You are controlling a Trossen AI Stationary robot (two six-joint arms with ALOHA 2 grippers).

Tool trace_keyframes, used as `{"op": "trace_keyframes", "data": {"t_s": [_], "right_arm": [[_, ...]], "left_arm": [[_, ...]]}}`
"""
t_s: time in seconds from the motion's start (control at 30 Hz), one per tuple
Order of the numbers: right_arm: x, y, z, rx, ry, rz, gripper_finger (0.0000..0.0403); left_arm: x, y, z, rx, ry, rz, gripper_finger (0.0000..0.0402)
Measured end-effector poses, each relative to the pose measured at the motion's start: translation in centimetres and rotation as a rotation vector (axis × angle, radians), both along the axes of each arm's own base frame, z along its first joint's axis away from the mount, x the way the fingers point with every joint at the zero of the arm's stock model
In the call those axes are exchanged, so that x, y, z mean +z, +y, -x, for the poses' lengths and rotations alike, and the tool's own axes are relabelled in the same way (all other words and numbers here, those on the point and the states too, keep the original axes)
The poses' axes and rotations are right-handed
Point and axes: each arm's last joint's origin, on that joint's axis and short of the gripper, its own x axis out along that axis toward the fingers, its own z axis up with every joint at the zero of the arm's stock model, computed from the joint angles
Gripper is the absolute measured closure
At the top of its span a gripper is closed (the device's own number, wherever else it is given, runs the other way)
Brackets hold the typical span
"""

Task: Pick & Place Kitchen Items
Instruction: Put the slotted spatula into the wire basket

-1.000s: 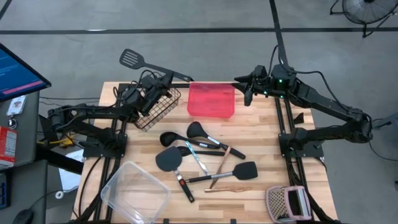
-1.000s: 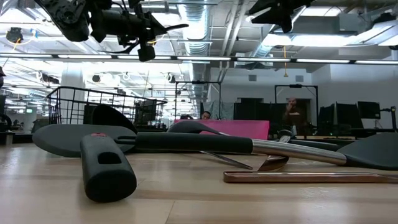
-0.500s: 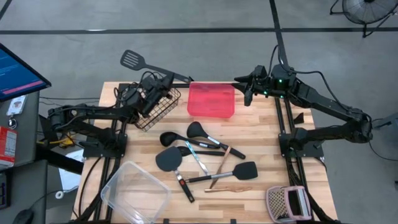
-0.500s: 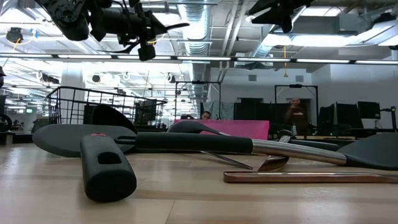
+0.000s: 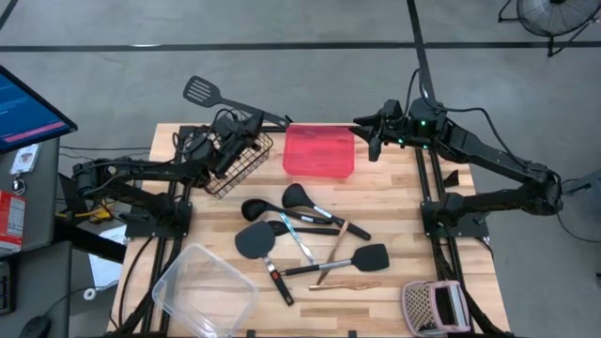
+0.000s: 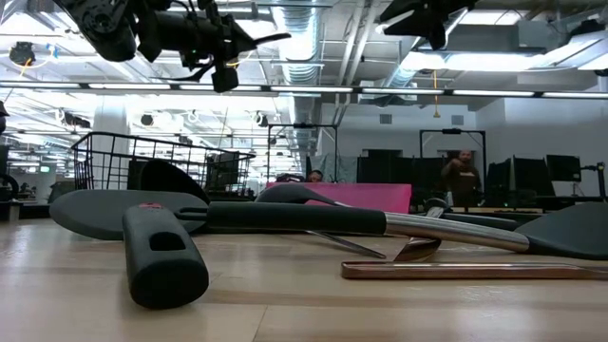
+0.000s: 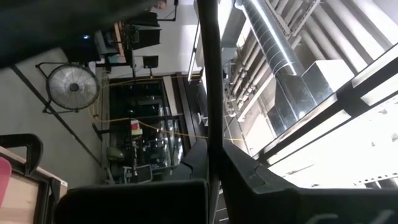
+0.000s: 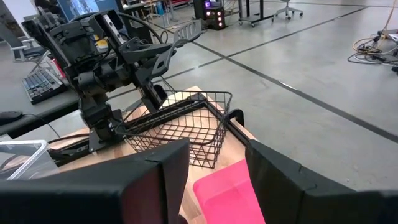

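My left gripper (image 5: 247,116) is shut on a black slotted turner (image 5: 199,90) and holds it in the air over the far edge of the black wire basket (image 5: 240,165). In the low view that gripper (image 6: 215,49) shows at the top left. My right gripper (image 5: 374,143) hangs open with nothing between its fingers, above the far right corner of the red tray (image 5: 319,151). Several more kitchen items lie flat on the table's middle: black ladles (image 5: 297,196), a black spatula (image 5: 254,241), a black turner (image 5: 370,255), a silver piece (image 5: 299,238) and copper sticks (image 5: 346,284). My left gripper pinches the turner's slim handle (image 7: 212,163) between its two fingers (image 7: 134,202), which lie across it, nearer its free end than its head. The slotted head (image 5: 199,90) sticks out toward the table's far left, and the handle's end (image 5: 282,119) toward the red tray. The turner is lifted clear and roughly level.
A clear tub (image 5: 205,291) sits at the near left of the table. A pinkish mesh item with a white part (image 5: 434,306) rests at the near right corner. Bare wood lies right of the utensils. People stand in the room behind the table.
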Motion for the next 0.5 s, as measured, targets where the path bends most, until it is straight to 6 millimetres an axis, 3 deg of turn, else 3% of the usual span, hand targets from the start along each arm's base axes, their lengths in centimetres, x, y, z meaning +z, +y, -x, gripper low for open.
{"op": "trace_keyframes", "data": {"t_s": [0.5], "right_arm": [[0.07,0.29,-0.15,0.01,-0.013,-0.013,0.0244]], "left_arm": [[-0.17,-0.43,-0.16,0.017,-0.012,0.039,0.0401]]}}
